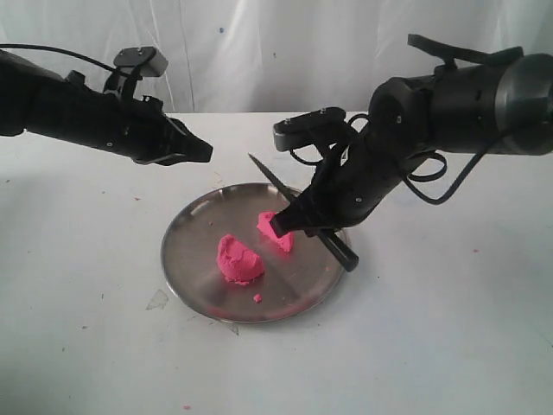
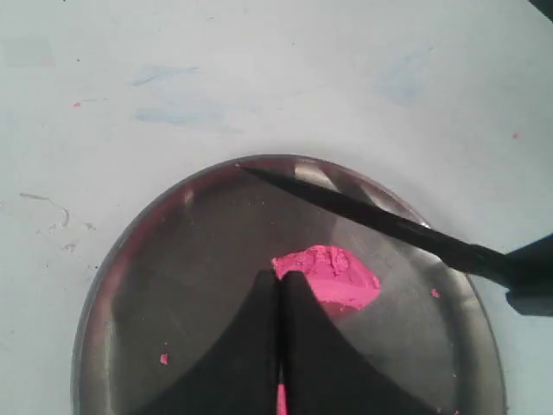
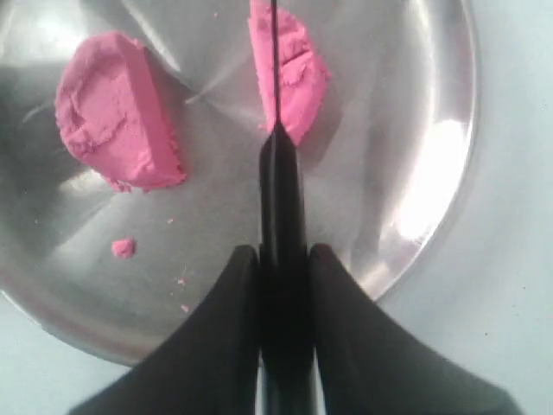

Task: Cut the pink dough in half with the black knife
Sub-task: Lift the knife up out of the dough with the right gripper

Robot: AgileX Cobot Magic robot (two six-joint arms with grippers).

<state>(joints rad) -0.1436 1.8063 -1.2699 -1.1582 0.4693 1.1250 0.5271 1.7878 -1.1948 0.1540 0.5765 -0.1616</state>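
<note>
Two pink dough halves (image 1: pixel 239 259) – bare plate (image 1: pixel 194 246) between.

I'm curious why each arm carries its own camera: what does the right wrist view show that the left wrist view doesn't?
Only the right wrist view: the left dough half in full, and the right gripper pinching the knife handle between two fingers. Only the left wrist view: the knife's pointed tip near the plate rim, and the shut left gripper. Both: the plate, knife, dough and pink crumbs.
</note>
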